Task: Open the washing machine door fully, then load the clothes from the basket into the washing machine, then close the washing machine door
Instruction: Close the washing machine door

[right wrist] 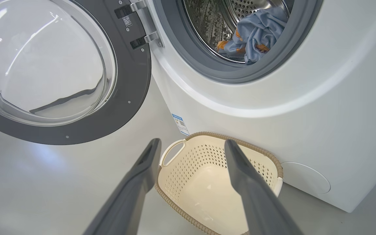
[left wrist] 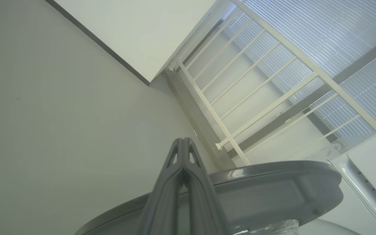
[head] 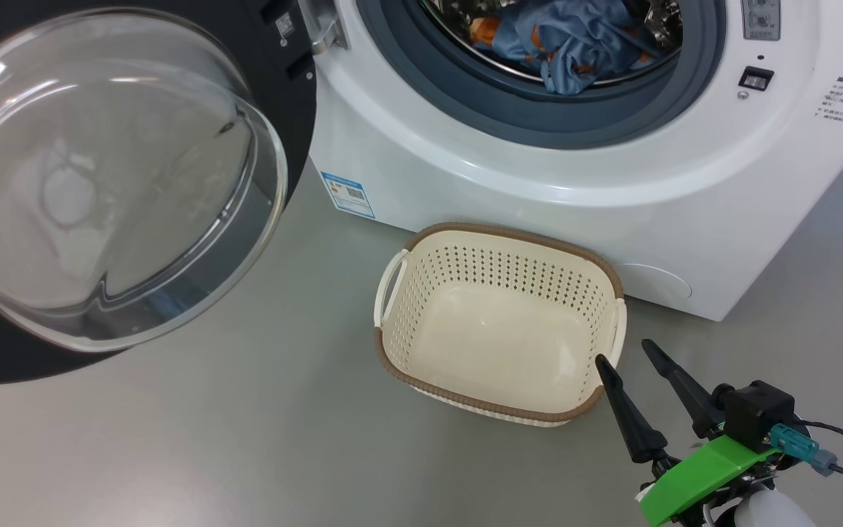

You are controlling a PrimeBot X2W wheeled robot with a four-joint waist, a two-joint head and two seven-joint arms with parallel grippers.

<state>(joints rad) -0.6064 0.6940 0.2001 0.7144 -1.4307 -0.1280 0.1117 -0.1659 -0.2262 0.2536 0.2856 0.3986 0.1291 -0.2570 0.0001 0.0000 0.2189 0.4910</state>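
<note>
While the door (head: 99, 176) gapes, the basket (head: 498, 272) seems against the machine (head: 538, 192).

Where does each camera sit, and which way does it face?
Head view: high, looking down at the open washing machine door, basket and clothes; right gripper lower right.
Left wrist view: along the shut left gripper, past the door's rim toward a railing.
Right wrist view: between open jaws, toward basket and washing machine.
Head and right wrist share door, basket, clothes.
</note>
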